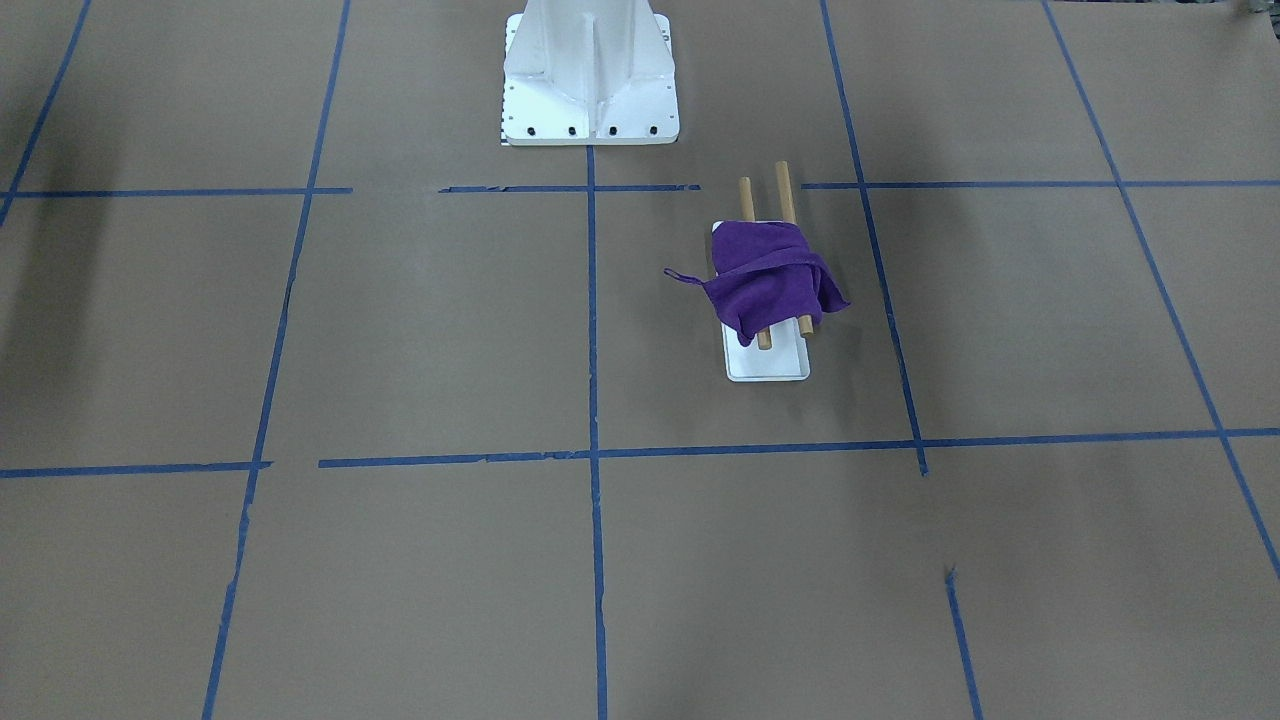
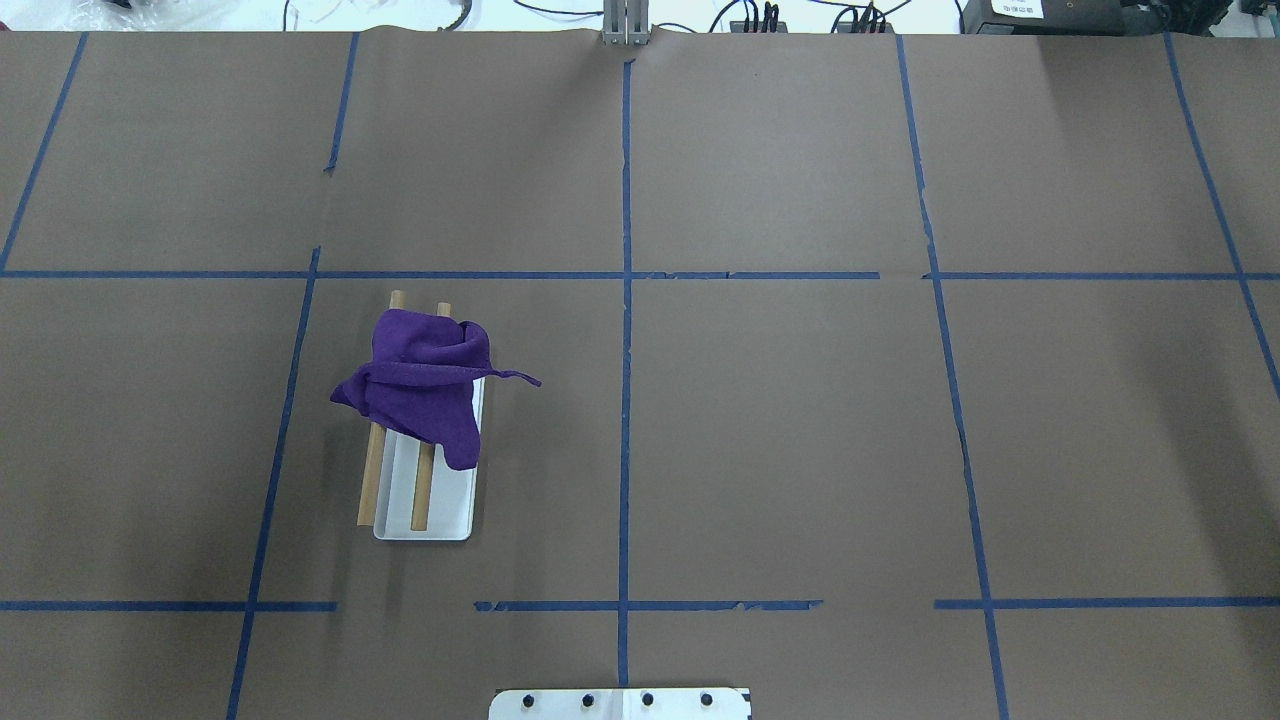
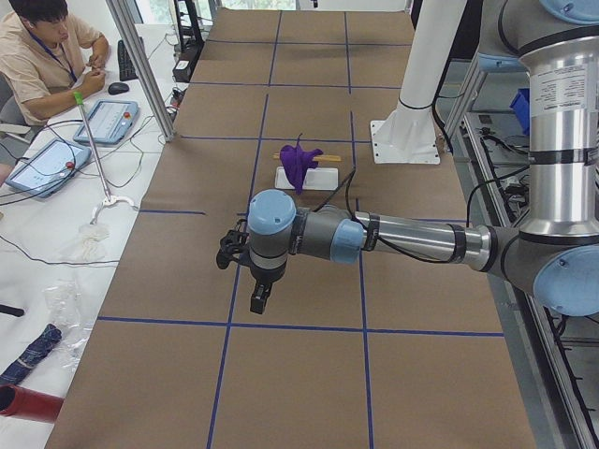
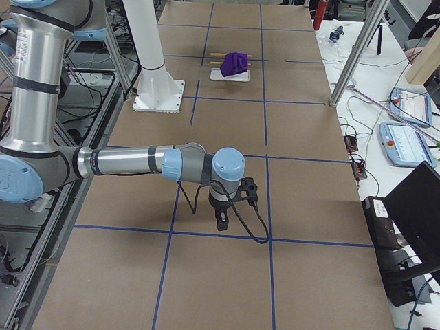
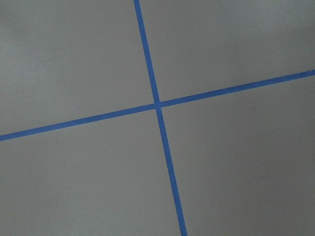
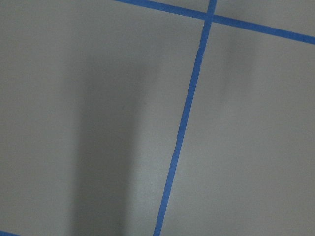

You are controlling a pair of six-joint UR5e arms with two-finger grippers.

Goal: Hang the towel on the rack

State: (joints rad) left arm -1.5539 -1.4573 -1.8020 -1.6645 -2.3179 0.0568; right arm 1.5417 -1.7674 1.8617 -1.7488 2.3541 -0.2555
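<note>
The deep-purple towel lies bunched over the two wooden rods of the rack, whose white base stands on the table. In the overhead view the towel covers the far half of the rods, and its loop tag sticks out to the right. My left gripper shows only in the exterior left view, far from the rack, pointing down above the table. My right gripper shows only in the exterior right view, likewise far off. I cannot tell whether either is open or shut.
The brown table carries a blue tape grid. The white robot base stands at the table's robot side. An operator sits beside the table with control tablets. A metal pole and a laptop stand beside the table.
</note>
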